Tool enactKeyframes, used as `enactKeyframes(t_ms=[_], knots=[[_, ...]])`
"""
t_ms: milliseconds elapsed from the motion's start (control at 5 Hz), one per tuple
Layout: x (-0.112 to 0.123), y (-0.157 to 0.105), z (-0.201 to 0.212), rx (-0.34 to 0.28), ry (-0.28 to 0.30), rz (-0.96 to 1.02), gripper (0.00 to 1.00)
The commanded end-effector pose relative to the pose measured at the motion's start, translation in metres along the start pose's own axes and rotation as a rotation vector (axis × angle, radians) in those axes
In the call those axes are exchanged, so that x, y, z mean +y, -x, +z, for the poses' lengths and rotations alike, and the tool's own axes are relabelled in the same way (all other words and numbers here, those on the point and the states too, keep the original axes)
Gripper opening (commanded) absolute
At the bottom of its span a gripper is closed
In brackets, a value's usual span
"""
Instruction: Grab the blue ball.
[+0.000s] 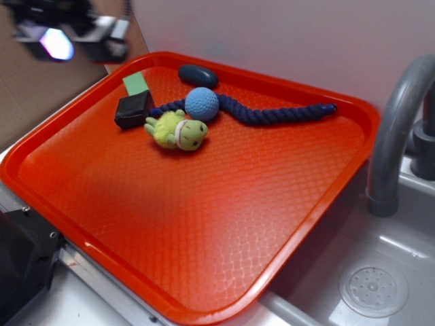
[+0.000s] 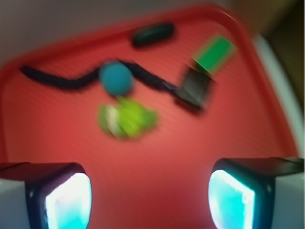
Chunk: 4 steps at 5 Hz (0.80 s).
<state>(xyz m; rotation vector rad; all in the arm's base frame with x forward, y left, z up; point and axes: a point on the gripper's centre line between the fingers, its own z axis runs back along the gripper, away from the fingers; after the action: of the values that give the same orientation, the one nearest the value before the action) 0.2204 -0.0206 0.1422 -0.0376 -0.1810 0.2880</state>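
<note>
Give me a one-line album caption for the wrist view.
Blurred view past wide-apart jaws onto a red tray: the blue ball on a navy rope, green plush toy nearer.

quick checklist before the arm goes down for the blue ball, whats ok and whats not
1. Target in view: the small light-blue dimpled ball shows in both views, on the red plastic tray. Ok.
2. Gripper open: the wrist view shows both fingers set wide apart with nothing between them. Ok.
3. Gripper over the ball: in the exterior view it is beyond the tray's far-left corner, well off the ball. Not ok.
4. Room around the ball: the long navy braided rope runs right against it and the green plush toy lies close in front. Not ok.
5. Lookalike: the dark navy smooth oval object lies apart, behind the ball. Ok.
6. Exact alignment: the wrist view is blurred. Cannot tell.
</note>
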Motion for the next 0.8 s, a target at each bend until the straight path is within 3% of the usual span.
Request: enactKeyframes(t_ms=[0,400,600], knots=[[-0.006,-0.040,-0.016,-0.062,0.031,-0.025,1.00],[-0.006,-0.040,-0.016,-0.062,0.031,-0.025,1.00],[-0.022,-0.071,-0.055,-0.059,0.009,-0.041,1.00]])
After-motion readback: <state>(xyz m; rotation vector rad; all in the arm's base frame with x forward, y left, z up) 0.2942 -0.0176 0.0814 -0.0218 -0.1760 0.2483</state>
